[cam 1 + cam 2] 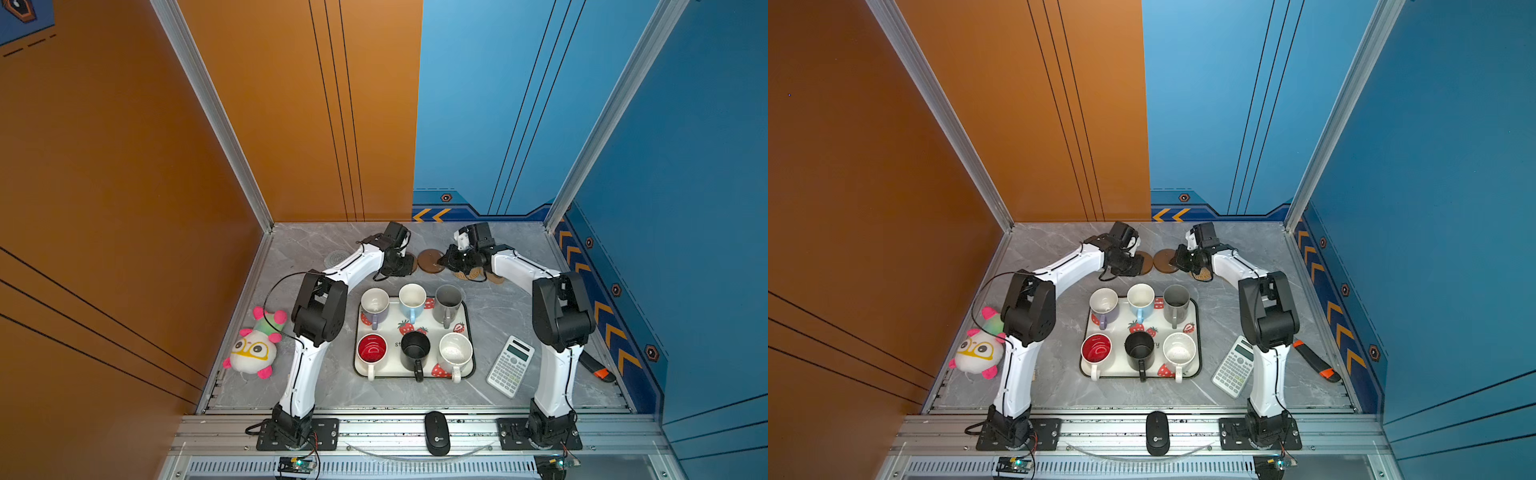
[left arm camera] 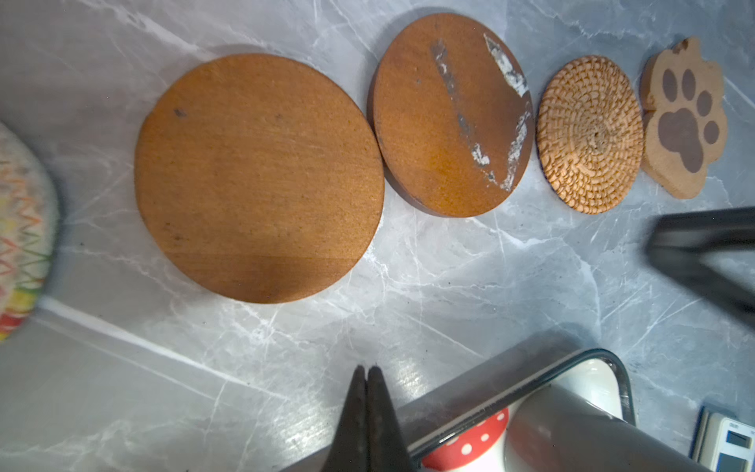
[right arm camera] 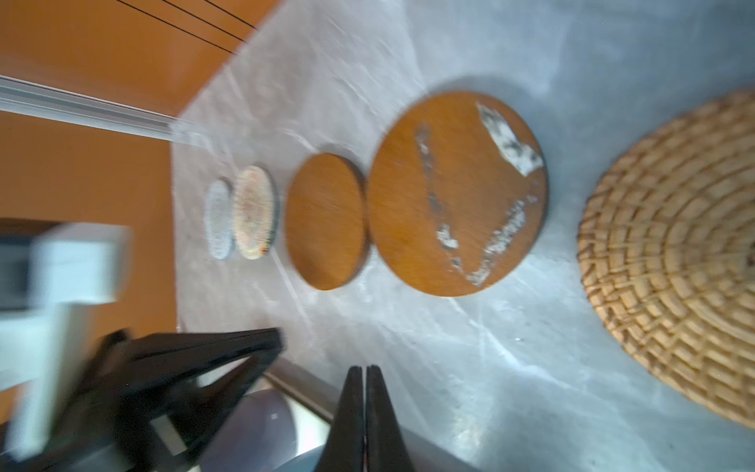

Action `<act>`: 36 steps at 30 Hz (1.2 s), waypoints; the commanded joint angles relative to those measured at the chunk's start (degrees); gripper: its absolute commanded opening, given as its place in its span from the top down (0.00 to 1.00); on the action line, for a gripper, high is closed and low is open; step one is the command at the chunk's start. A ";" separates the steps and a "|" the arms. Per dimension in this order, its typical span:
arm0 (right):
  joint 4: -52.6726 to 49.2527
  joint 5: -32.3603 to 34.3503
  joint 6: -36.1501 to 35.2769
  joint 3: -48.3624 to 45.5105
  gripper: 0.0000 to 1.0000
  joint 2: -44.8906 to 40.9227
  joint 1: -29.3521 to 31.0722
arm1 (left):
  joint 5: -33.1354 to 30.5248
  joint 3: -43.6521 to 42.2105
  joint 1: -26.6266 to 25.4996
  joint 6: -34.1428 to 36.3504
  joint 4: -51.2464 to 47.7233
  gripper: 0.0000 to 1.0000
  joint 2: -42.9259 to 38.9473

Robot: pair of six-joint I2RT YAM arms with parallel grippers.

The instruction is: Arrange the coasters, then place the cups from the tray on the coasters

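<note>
The coasters lie in one row along the far edge of the bench, beyond the tray. In the left wrist view the plain wooden disc (image 2: pixel 259 177) sits next to the scuffed wooden disc (image 2: pixel 451 114) with only a sliver of bench between them. Then come the rattan round (image 2: pixel 590 135) and the paw-shaped mat (image 2: pixel 684 118), which are so close they may touch. The cream woven round (image 2: pixel 22 229) is on the plain disc's other side, and the grey-blue woven round (image 1: pixel 337 258) ends the row toward the far left corner. A line like this gives each mug its own landing spot, so the arranging looks nearly finished.

The left gripper (image 2: pixel 363 370) and the right gripper (image 3: pixel 363 367) both hover low over that row with their jaws pressed together and nothing held.

The tray (image 1: pixel 392 371) sits mid-bench and holds all six cups upright in two rows of three, handles toward the near edge. The far row is the lavender cup (image 1: pixel 375 305), light blue cup (image 1: pixel 412 300) and grey cup (image 1: pixel 448 302). The near row is the red-lined white cup (image 1: pixel 372 349), black cup (image 1: pixel 415 347) and speckled cup (image 1: pixel 456 352). None has been moved to a coaster yet.

A calculator (image 1: pixel 510 365) lies just right of the tray.
</note>
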 commanded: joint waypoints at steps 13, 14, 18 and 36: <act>-0.15 1.79 -0.99 -5.55 1.00 -7.18 -0.61 | 0.61 -0.88 0.55 -0.62 -0.19 1.00 3.47; 0.09 1.87 -0.81 -5.86 1.00 -7.27 -0.63 | 0.53 -0.96 0.48 -0.62 -0.15 1.00 3.54; 1.29 1.79 -0.11 -6.88 1.00 -7.65 -0.65 | 0.09 -0.90 0.59 -0.71 -0.15 1.00 4.39; 1.64 2.14 0.16 -9.28 1.00 -8.95 -1.09 | -1.77 2.87 3.19 -1.59 -0.19 1.00 8.34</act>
